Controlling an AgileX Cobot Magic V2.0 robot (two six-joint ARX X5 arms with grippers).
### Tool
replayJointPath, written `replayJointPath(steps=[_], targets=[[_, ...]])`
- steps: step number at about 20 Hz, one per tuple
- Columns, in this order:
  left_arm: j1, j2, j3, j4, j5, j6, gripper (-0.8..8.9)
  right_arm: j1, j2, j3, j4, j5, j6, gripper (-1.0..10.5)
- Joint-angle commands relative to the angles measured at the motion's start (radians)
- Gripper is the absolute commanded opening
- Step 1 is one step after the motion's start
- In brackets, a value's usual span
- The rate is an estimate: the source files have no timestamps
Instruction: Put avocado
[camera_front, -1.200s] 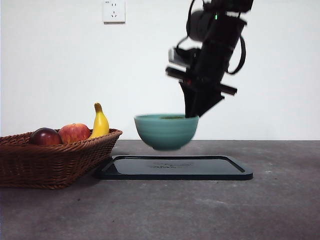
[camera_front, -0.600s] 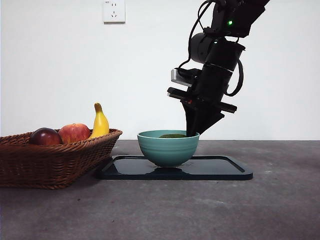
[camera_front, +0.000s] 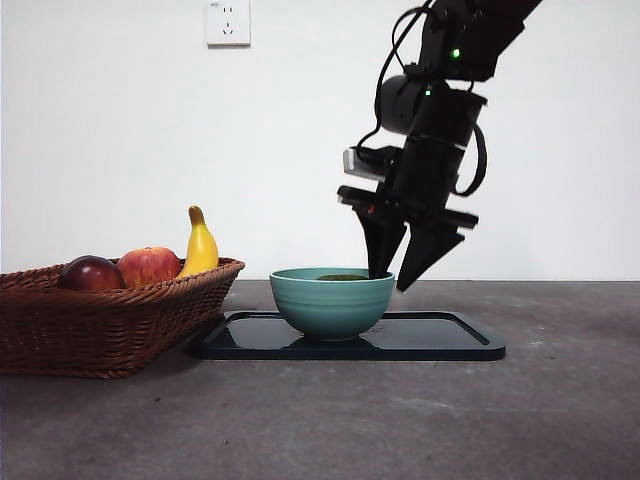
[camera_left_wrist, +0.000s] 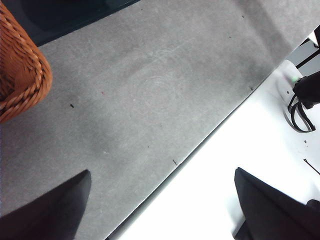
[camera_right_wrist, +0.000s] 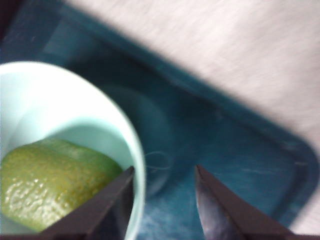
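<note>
The avocado lies inside a teal bowl; only its dull green top shows above the rim. In the right wrist view the avocado is green and pebbled against the bowl's inner wall. The bowl stands on a dark tray. My right gripper is open. One jaw is just inside the bowl's right rim and the other outside it, apart from the rim. My left gripper is open and empty over the table's edge.
A wicker basket stands at the left with a dark red fruit, a red-yellow apple and a banana. Its corner shows in the left wrist view. The tray's floor lies under the right jaws.
The bowl with the avocado came down from the air onto the tray. The right gripper then opened and let go of the bowl's rim.
</note>
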Motion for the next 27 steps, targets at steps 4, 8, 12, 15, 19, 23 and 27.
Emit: replayJointPath(steps=[4, 8, 12, 15, 19, 23, 27], targets=[[-0.005, 0.005, 0.008, 0.005, 0.002, 0.012, 4.59, 0.009, -0.155, 0.117, -0.159, -0.008, -0.011, 2.1], [-0.005, 0.005, 0.008, 0.033, 0.002, 0.012, 4.59, 0.01, -0.347, 0.116, -0.259, -0.039, -0.012, 2.1], [-0.005, 0.005, 0.008, 0.034, 0.002, 0.012, 4.59, 0.011, -0.534, 0.047, -0.299, -0.062, -0.012, 2.1], [-0.005, 0.005, 0.008, 0.034, 0.002, 0.012, 4.59, 0.02, -0.706, -0.123, -0.259, -0.097, -0.012, 2.1], [-0.005, 0.005, 0.008, 0.035, 0.002, 0.013, 4.59, 0.079, -0.943, -0.42, -0.187, -0.226, -0.012, 2.1], [-0.005, 0.005, 0.008, 0.034, 0.002, 0.012, 4.59, 0.165, -1.107, -0.637, -0.158, -0.24, 0.006, 2.1], [-0.005, 0.005, 0.008, 0.035, 0.002, 0.012, 4.59, 0.216, -1.182, -0.722, -0.135, -0.239, 0.013, 2.1]])
